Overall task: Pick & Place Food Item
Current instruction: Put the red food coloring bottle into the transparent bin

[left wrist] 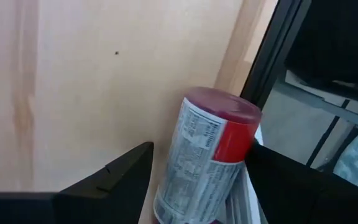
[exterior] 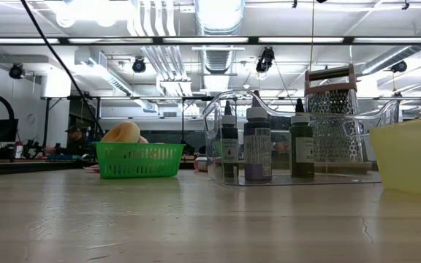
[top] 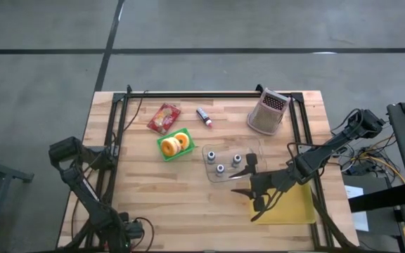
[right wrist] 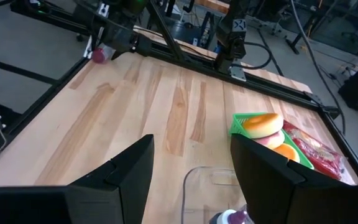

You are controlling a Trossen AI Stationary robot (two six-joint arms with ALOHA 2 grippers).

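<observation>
Red-capped can (left wrist: 207, 155): base cut off by frame edge, label print unreadable. Left gripper (top: 121, 235): dark but visible in high view. Clear tray (right wrist: 213, 186): near part cut off. Red packet (right wrist: 316, 152): partly behind green basket (right wrist: 240, 124).

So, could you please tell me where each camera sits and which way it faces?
High: overhead, straight down on the table; both arms show.
Low: table height, level past the green basket; no arm.
Left wrist: past the left gripper, around a can.
Right wrist: past the open right gripper across the table.
Shared: the basket, in high, low and right wrist.
</observation>
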